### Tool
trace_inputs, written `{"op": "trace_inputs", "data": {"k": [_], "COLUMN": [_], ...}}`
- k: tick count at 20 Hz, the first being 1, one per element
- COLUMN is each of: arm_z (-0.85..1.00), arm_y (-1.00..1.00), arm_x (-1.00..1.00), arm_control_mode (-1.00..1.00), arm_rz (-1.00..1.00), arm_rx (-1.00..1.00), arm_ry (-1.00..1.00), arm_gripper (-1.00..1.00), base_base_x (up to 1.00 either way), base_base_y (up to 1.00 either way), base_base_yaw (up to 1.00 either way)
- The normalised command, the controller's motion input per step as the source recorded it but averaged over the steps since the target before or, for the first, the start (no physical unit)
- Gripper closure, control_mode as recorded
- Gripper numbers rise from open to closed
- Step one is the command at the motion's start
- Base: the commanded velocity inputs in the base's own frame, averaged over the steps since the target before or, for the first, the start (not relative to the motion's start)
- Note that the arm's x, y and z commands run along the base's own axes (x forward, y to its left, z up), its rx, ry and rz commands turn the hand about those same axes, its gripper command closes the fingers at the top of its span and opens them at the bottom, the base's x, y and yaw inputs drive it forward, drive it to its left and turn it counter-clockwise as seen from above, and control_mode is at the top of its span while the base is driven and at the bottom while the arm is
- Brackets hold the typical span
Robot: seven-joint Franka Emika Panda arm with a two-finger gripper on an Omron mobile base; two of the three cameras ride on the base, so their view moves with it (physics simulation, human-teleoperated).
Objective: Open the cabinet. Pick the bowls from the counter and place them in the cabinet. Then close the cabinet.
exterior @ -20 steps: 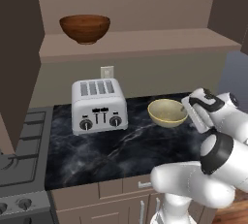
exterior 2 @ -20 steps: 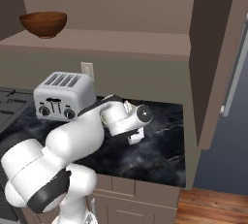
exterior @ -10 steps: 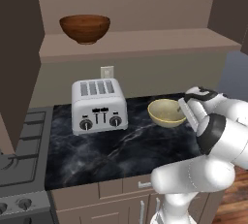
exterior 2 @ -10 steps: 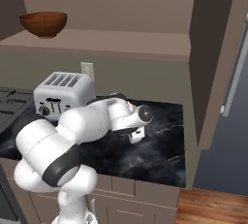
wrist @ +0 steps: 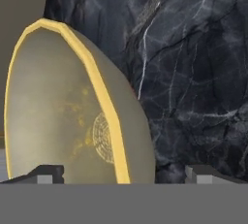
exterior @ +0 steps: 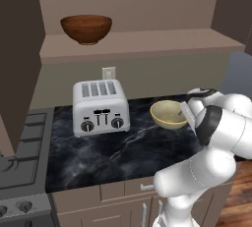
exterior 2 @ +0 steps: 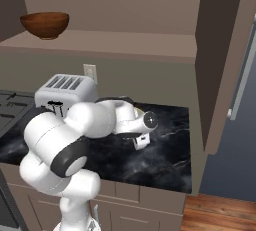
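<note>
1. Cream-yellow bowl (exterior: 168, 114): it sits upright on the black counter (exterior: 123, 147), to the right of the silver toaster (exterior: 100, 106).
2. Wooden bowl (exterior: 86, 28): it already rests on the shelf of the open cabinet (exterior: 142, 42).
3. Gripper (wrist: 123, 173): the jaws are spread wide, holding nothing, and straddle the cream bowl's near rim.
4. Handling, as a judgement: rigid, light, glossy and likely slippery. Pinch the thin rim wall, one finger inside and one outside.
</note>
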Motion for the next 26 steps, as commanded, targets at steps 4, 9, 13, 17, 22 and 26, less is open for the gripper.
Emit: {"op": "trace_inputs", "data": {"k": [4, 9, 13, 17, 22, 26], "arm_z": [-0.17, -0.05, -0.01, -0.04, -0.02, 0.26], "arm_y": [0.11, 0.10, 0.01, 0.06, 0.08, 0.03], "arm_x": [0.07, 0.01, 0.00, 0.00, 0.00, -0.18], "arm_control_mode": [-1.00, -1.00, -1.00, -1.00, -1.00, -1.00], "arm_rz": [0.00, 0.00, 0.00, 0.00, 0.00, 0.00], "arm_rx": [0.00, 0.00, 0.00, 0.00, 0.00, -0.01], "arm_ry": [0.00, 0.00, 0.00, 0.00, 0.00, -0.05], "arm_gripper": [1.00, 1.00, 1.00, 1.00, 1.00, 1.00], "base_base_x": [0.00, 0.00, 0.00, 0.00, 0.00, 0.00], "base_base_y": [0.00, 0.00, 0.00, 0.00, 0.00, 0.00], "base_base_yaw": [0.00, 0.00, 0.00, 0.00, 0.00, 0.00]}}
